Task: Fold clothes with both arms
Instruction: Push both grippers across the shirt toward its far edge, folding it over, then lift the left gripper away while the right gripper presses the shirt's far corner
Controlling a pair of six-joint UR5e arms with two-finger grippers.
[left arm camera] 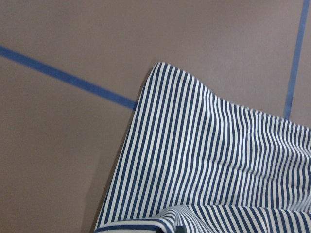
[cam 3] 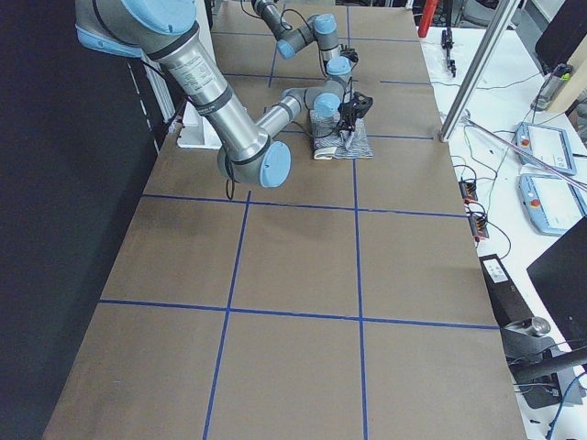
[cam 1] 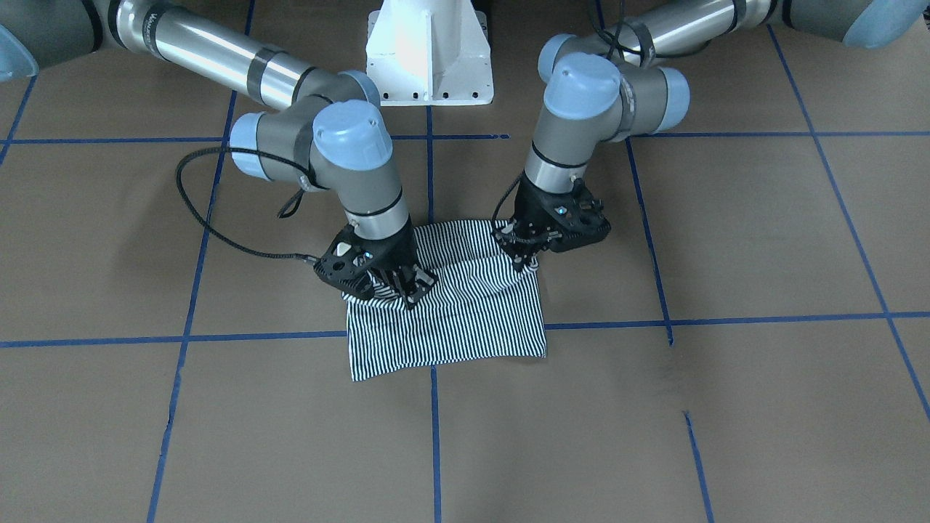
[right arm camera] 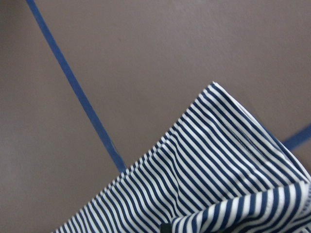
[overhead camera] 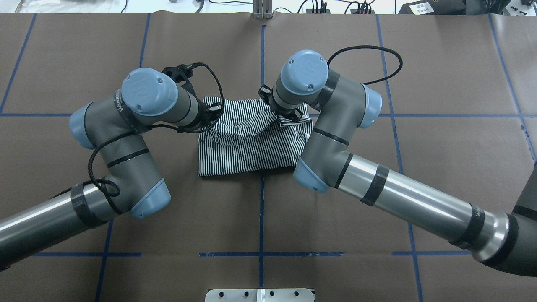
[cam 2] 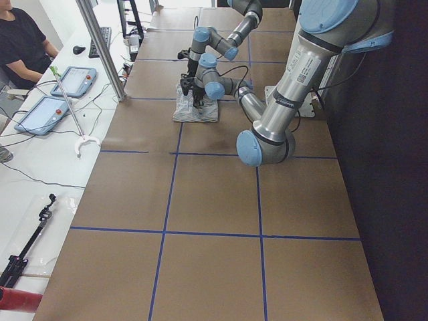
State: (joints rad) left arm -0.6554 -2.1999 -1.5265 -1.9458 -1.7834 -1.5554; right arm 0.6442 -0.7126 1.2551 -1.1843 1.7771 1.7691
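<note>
While the polo shirt (cam 1: 465, 327) hangs between my claws: I judge this a mid-fold carry, with one edge lifted and the rest lying flat in the middle of the tabletop (cam 1: 726, 407), across a blue tape line (cam 1: 436, 421).
Left claw (cam 1: 524, 260): closed, pinching a striped corner; my wrist view shows cloth sloping down from the pinch to the tabletop.
Right claw (cam 1: 411, 288): likewise clamped on the opposite corner, with cloth bunched just under it.
Pace: I should move both claws together and level, or the lifted edge will skew.
Tension: I want the span lightly taut, because the sag visible from overhead would set as a crease.
Landing: I should lay the held edge along the resting edge, corner over corner, before letting go.
Risk: thin cloth may slip from a pinch or drag the lower layer.
</note>
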